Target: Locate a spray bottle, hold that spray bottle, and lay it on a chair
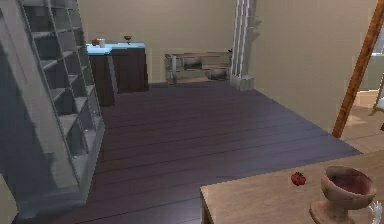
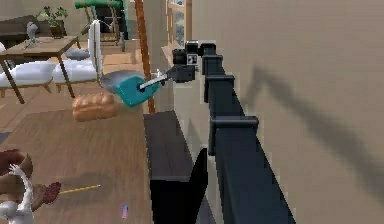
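Gripper (image 2: pixel 152 82) at arm's far end, teal bottle-like blob (image 2: pixel 127 90) right at its fingers (held or not, finger spread: cannot tell), bread loaf (image 2: pixel 95 108) just beside it, white chair (image 2: pixel 95 45) behind.

Cannot tell whether the end effector (image 2: pixel 152 82) holds the teal thing (image 2: pixel 127 90), or whether touching the loaf (image 2: pixel 97 108). Too small to name: a pale blob (image 1: pixel 97 42) and a dark stemmed blob (image 1: pixel 127 40) on the far worktop (image 1: pixel 112 47), a red blob (image 1: pixel 298 179) on the near worktop (image 1: pixel 255 195). Cut off by the forward view's bottom edge: near worktop and brown goblet (image 1: pixel 345 190). Cropped at the arm side view's lower left: a brown-and-white shape (image 2: pixel 18 190).
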You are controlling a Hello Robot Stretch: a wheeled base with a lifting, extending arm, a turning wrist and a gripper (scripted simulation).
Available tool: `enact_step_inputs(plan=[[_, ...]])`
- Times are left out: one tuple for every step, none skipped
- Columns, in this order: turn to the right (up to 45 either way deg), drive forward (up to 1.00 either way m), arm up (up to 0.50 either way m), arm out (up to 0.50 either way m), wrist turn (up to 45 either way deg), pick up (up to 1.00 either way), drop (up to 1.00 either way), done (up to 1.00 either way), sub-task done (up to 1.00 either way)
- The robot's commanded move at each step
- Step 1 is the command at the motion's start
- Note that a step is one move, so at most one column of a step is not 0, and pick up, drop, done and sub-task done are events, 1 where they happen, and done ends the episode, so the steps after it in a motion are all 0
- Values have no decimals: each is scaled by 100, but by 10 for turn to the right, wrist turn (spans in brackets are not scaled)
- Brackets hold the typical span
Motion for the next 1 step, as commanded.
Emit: enact_step_inputs(plan=[[0,0,0,0,90,0,0,0,0]])
